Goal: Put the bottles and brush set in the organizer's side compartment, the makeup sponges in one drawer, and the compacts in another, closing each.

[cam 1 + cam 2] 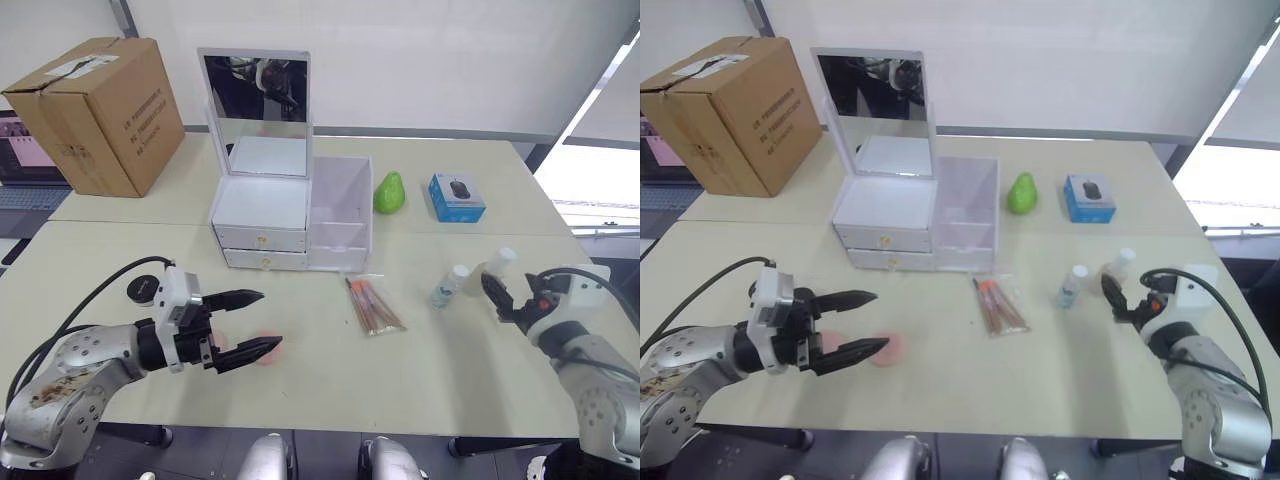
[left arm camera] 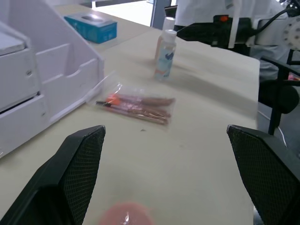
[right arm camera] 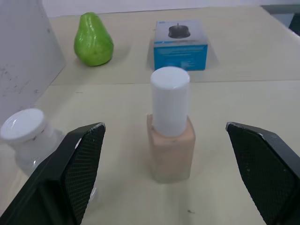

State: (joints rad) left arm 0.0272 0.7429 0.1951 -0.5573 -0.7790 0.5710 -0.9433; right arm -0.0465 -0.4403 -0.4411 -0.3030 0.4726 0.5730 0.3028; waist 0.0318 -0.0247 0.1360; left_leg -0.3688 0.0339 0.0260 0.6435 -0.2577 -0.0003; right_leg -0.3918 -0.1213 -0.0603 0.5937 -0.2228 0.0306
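Presently, step: grasp first bottle.
Right gripper [image 3: 164,183]: wide apart, empty, facing beige bottle [image 3: 170,140] near desk's [image 1: 450,380] right edge.
Advice: centre on body, below cap.
Left gripper [image 1: 255,322]: spread, over pink sponge [image 1: 887,349].
Organizer [image 1: 300,215]: drawers closed, mid-desk.

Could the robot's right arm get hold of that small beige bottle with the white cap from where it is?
Probably yes. The right gripper is open and faces the small beige bottle with the white cap, which stands upright between the fingers' line with bare table before it. The clear bottle stands off to one side, apart.
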